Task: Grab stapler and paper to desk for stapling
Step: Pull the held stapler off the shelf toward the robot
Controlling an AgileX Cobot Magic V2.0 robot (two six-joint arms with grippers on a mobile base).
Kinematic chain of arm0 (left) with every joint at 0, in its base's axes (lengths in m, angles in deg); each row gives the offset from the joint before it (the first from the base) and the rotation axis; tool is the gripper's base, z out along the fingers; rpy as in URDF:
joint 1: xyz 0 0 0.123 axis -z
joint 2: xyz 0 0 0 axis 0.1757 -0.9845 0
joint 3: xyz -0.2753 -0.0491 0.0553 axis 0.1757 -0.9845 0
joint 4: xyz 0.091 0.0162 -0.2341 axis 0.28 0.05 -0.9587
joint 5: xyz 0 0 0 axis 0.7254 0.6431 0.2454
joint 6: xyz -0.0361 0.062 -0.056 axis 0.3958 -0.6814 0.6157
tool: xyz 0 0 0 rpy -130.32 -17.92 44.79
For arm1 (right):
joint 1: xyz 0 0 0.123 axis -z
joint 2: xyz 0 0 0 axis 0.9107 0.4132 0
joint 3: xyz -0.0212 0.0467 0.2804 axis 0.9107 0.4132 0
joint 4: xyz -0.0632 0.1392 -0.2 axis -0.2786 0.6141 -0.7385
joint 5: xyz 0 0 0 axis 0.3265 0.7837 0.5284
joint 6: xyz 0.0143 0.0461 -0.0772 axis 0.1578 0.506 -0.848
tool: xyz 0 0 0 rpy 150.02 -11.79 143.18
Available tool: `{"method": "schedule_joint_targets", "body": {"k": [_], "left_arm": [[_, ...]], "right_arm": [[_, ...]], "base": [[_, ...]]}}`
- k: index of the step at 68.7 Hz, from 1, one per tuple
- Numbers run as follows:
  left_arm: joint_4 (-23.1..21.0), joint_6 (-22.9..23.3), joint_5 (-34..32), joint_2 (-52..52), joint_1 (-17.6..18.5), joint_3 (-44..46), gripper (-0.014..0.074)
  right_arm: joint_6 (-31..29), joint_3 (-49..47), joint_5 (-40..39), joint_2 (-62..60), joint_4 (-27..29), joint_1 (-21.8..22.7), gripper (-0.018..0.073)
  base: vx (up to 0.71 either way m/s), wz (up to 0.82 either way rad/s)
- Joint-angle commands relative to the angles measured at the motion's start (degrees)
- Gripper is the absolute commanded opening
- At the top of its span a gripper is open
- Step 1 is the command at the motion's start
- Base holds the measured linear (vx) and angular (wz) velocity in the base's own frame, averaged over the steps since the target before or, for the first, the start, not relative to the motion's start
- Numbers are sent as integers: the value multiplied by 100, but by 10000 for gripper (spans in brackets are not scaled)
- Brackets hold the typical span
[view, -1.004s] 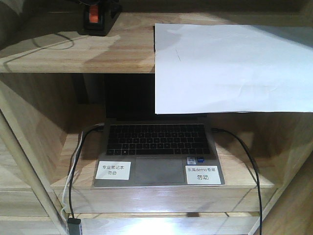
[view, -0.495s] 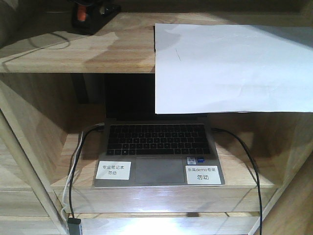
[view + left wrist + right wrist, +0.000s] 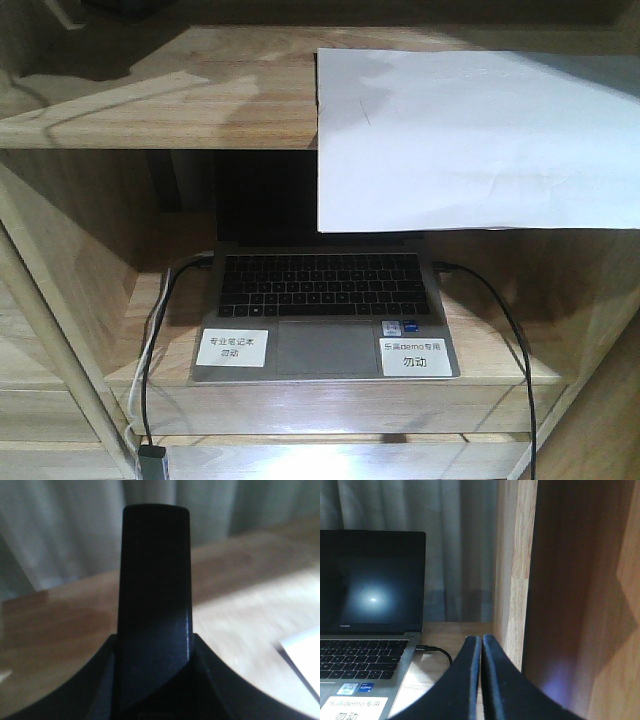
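In the left wrist view the black stapler (image 3: 155, 570) stands up the middle of the frame, clamped between the jaws of my left gripper (image 3: 155, 647), which holds it above the light-wood upper shelf (image 3: 60, 630). Its orange patch is hidden. The white paper (image 3: 470, 140) lies on the right of that shelf and overhangs its front edge. One corner of it shows in the left wrist view (image 3: 302, 655). My right gripper (image 3: 481, 639) is shut and empty, low beside the laptop's right side. Neither gripper shows in the front view. The desk is out of view.
An open laptop (image 3: 320, 310) with two white labels sits in the lower compartment and also shows in the right wrist view (image 3: 365, 595). Black cables (image 3: 500, 320) run from both its sides. A wooden upright (image 3: 515, 570) stands close to the right gripper's right.
The stapler and the left gripper holding it have moved left and up from the upper shelf's left end, out of the front view. The paper and laptop have not moved.
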Motion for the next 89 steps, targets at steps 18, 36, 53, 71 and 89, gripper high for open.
{"method": "schedule_joint_targets", "body": {"k": [18,36,53,71,89], "left_arm": [[-517,-521,-813,1308,284,-880,-8],[-522,-617,-1635,2936,284,-3274,-8],[-818,-621,-2390,4736,284,-5670,-8],[-1149,-621,-3074,6788,278,-8037,-8],[-1683,-621,-3062,8362,278,-9537,-8]], "right_arm": [[-49,17,-453,-85,-28,6,-9],[-49,17,-453,-85,-28,6,-9],[-49,17,-453,-85,-28,6,-9],[-49,17,-453,-85,-28,6,-9],[-49,17,-453,-85,-28,6,-9]], "base": [[0,0],[0,0],[0,0],[0,0],[0,0]]}}
